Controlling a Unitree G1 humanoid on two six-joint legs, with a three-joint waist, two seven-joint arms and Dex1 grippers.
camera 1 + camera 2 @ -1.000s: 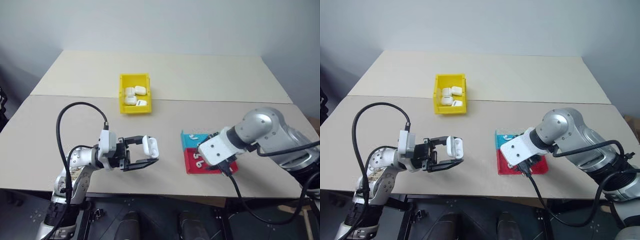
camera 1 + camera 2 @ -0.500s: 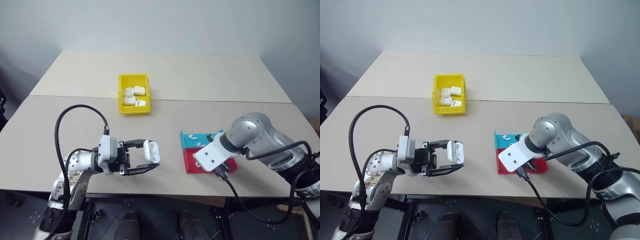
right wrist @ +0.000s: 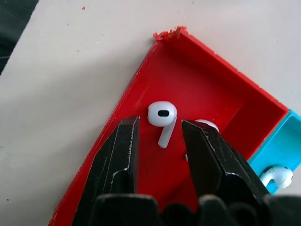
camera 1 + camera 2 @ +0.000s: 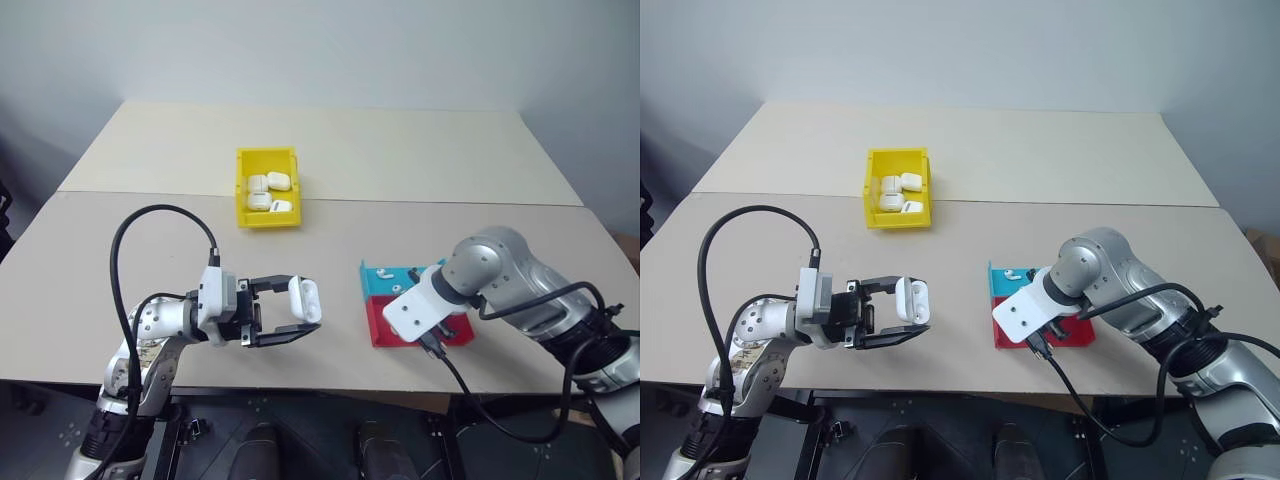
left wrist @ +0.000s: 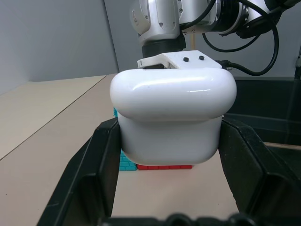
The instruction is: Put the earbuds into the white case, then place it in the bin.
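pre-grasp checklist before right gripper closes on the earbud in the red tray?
1. Right gripper fingers straddle the earbud stem: ok.
2. Fingers not yet touching the earbud: ok, gaps show both sides.
3. Neighbouring earbud clear of the near finger: not ok, right behind it.
4. Left gripper holds the white case: ok.
5. Case lid open to receive: ok.
6. Yellow bin has room: ok.

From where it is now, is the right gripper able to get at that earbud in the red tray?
Probably yes. The right gripper sits over the red tray, its open fingers either side of the earbud, with nothing between them.
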